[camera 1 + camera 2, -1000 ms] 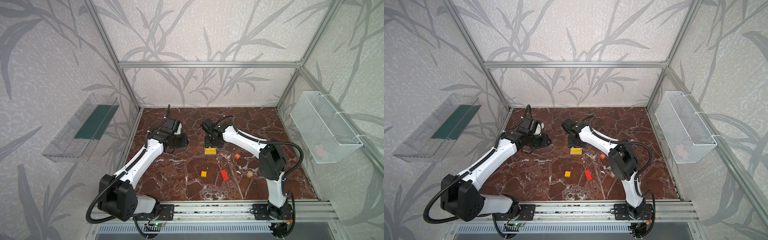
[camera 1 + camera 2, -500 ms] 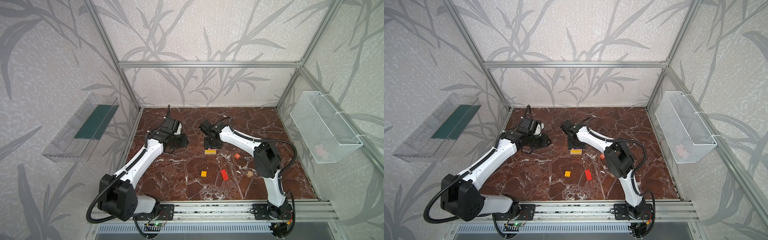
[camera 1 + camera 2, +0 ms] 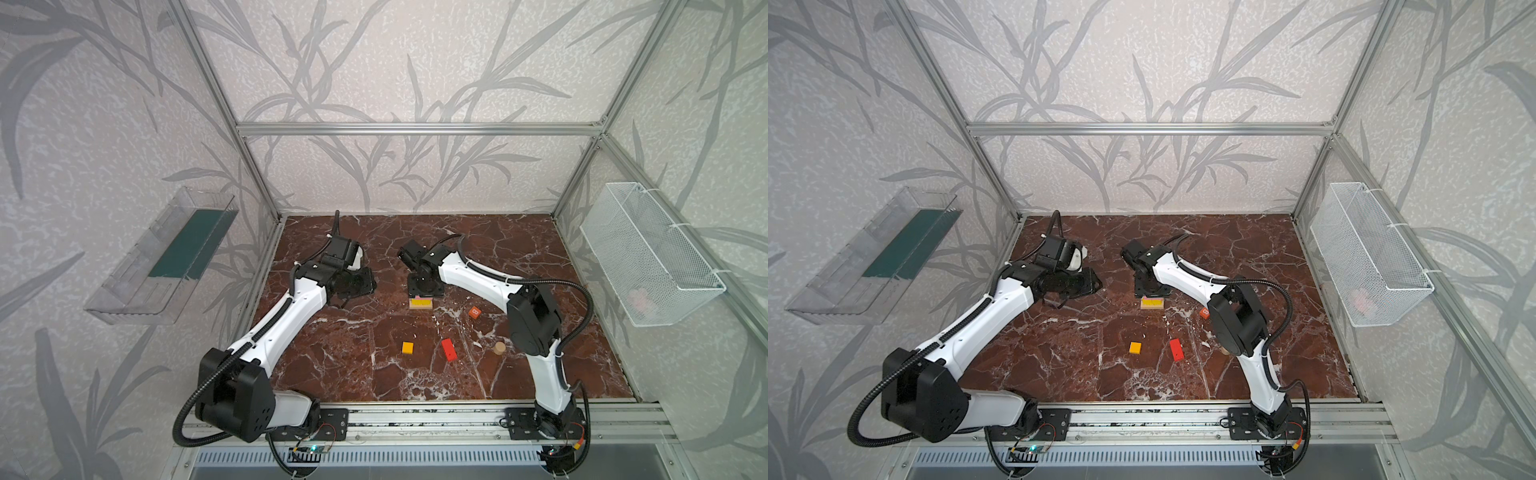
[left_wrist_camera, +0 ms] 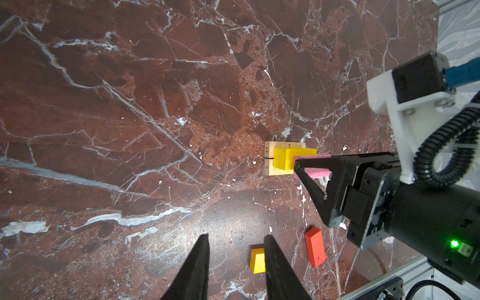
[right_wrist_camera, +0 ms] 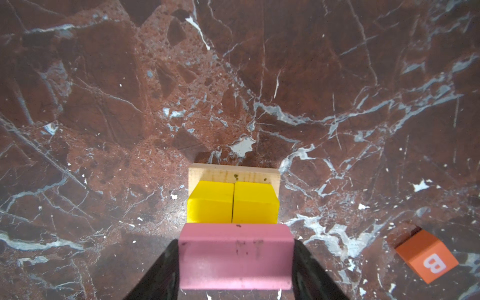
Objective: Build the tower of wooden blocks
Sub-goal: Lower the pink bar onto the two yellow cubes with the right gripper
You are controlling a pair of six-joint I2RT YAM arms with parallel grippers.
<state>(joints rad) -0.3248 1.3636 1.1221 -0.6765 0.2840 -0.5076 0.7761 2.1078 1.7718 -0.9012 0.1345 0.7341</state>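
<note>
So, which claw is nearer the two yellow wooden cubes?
Right. The right claw, gripping a pink wooden brick, is at the yellow cubes; the left claw stands apart.

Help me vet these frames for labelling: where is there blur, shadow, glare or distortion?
Right wrist view: the pink brick and the fingers gripping it sit near the lens and look soft, shadow darkening the marble beside them. Left wrist view: sharp, green light glowing. In both top views: even light, frame bars splayed.

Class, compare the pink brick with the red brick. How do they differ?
The pink brick is pale; the red brick is vivid. The pink brick is gripped in the right claw by the yellow cubes; the red brick lies loose on the table. Both are oblong.
</note>
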